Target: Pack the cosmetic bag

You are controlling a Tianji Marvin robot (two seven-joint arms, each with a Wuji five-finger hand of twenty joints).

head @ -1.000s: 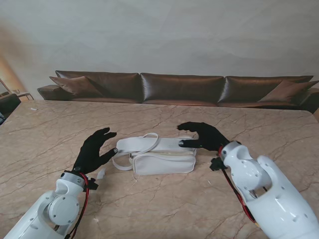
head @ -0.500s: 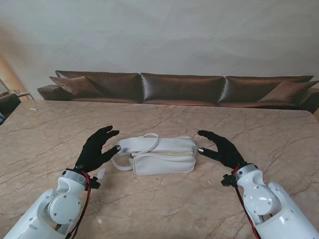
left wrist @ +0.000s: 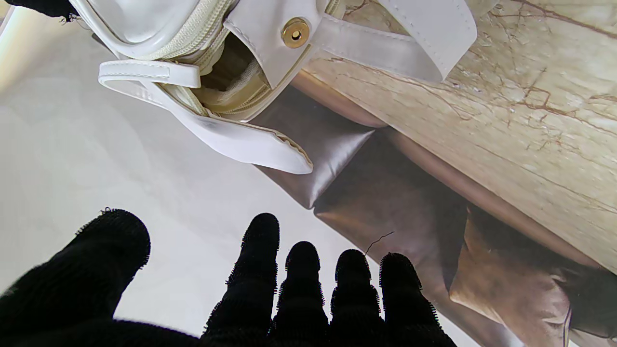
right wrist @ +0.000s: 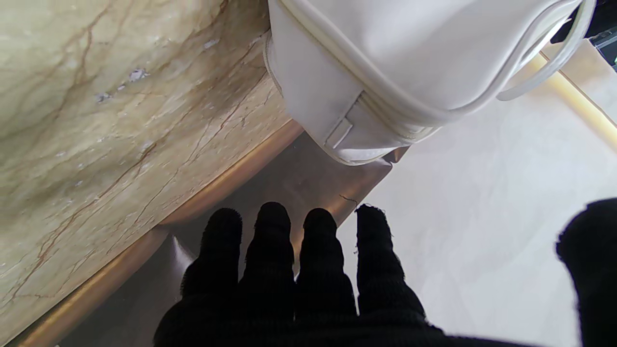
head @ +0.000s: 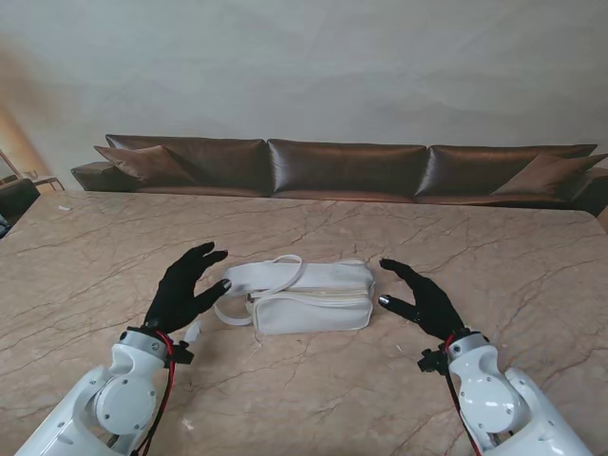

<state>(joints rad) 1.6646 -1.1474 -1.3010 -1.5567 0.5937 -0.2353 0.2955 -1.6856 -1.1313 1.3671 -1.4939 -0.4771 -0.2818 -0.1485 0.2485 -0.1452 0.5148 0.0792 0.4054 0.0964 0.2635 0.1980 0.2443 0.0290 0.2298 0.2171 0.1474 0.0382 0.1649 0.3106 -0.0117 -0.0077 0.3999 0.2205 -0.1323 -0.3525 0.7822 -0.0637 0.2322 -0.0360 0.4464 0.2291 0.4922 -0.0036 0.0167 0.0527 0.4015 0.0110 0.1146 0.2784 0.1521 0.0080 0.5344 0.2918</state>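
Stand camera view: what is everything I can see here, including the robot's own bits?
Cosmetics bag: one, white, middle of the table between the two hands, zip partly open at its left end in the left wrist view.
Bag straps: white, looped at the bag's left end and across its top.
Snap button: one, gold, on a strap tab.
Small white piece: one, on the table near the left wrist; too small to identify.
Table: one, beige marble with brown veins.
Sofa: one, brown leather, beyond the table's far edge.
Left robot hand: black glove, open, left of the bag.
Right robot hand: black glove, open, right of the bag.
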